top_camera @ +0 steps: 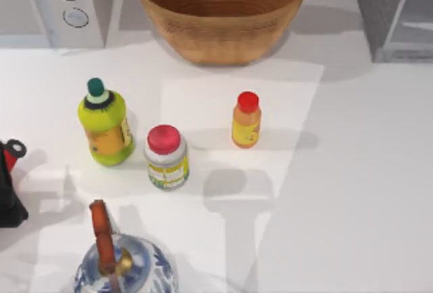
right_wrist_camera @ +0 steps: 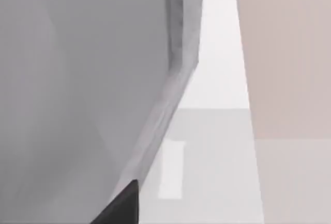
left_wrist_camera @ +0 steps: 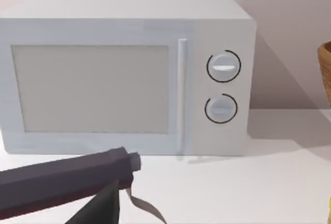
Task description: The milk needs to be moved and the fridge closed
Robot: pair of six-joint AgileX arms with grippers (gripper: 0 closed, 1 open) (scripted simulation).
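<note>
The fridge (top_camera: 396, 15) door (right_wrist_camera: 77, 100) is filling my right view; I am pushing it flat and slowly, pincer state unclear.

I see a white microwave (top_camera: 57, 2) upper left, a wicker basket (top_camera: 222, 9) top centre, a green bottle (top_camera: 105, 124), a red-capped jar (top_camera: 166, 158), an orange bottle (top_camera: 246, 120) mid-frame, and a blue-white teapot (top_camera: 125, 269) at the bottom.

Top view: overhead, facing down on the table (top_camera: 365, 171).
Left wrist view: low, facing the microwave (left_wrist_camera: 124, 74), shared at top view's 11 o'clock.
Right wrist view: close against the fridge (right_wrist_camera: 77, 79).
</note>
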